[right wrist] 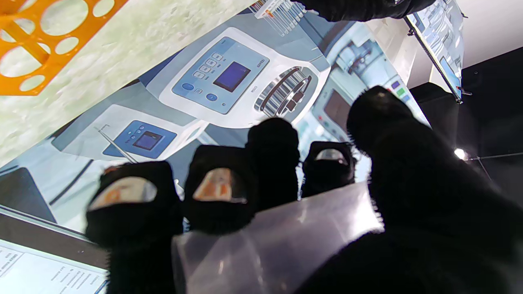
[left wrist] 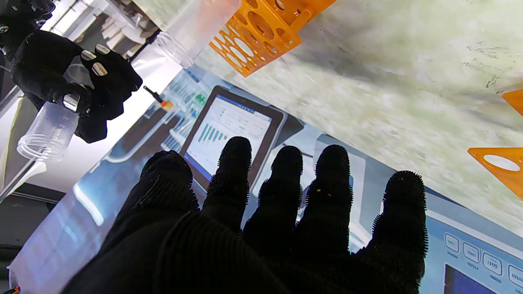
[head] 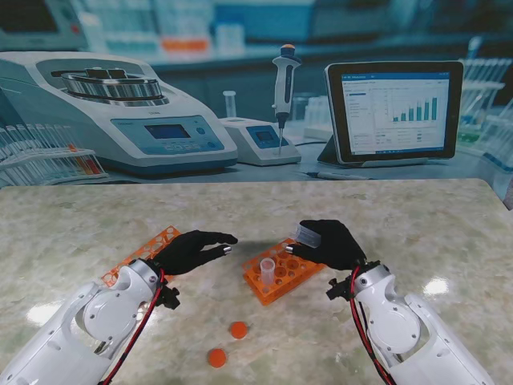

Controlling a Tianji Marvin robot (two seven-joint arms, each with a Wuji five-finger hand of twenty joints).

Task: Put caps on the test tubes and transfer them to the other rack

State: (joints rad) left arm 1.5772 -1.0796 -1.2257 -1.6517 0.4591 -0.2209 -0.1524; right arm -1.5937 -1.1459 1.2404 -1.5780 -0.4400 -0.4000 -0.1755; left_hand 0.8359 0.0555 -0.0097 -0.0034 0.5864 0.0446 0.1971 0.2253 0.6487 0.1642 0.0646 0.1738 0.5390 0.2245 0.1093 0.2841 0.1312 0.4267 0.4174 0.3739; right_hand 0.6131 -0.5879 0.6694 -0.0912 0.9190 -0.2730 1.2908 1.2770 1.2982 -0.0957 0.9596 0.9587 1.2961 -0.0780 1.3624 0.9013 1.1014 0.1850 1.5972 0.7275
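My right hand [head: 330, 245] is shut on a clear uncapped test tube [head: 307, 234], lifted over the right end of an orange rack [head: 282, 273]. The same tube [left wrist: 51, 128] shows in the left wrist view and fills the palm [right wrist: 282, 241] in the right wrist view. A second clear tube [head: 267, 269] stands upright in that rack. My left hand [head: 192, 250] hovers open, fingers spread, beside a flat orange rack [head: 144, 251] at the left. Two orange caps [head: 239, 330] [head: 217, 358] lie on the table nearer to me.
A marble-patterned table [head: 417, 216] carries everything. Behind its far edge runs a printed lab backdrop with a centrifuge [head: 120, 108], a pipette [head: 284, 80] and a tablet screen [head: 393, 108].
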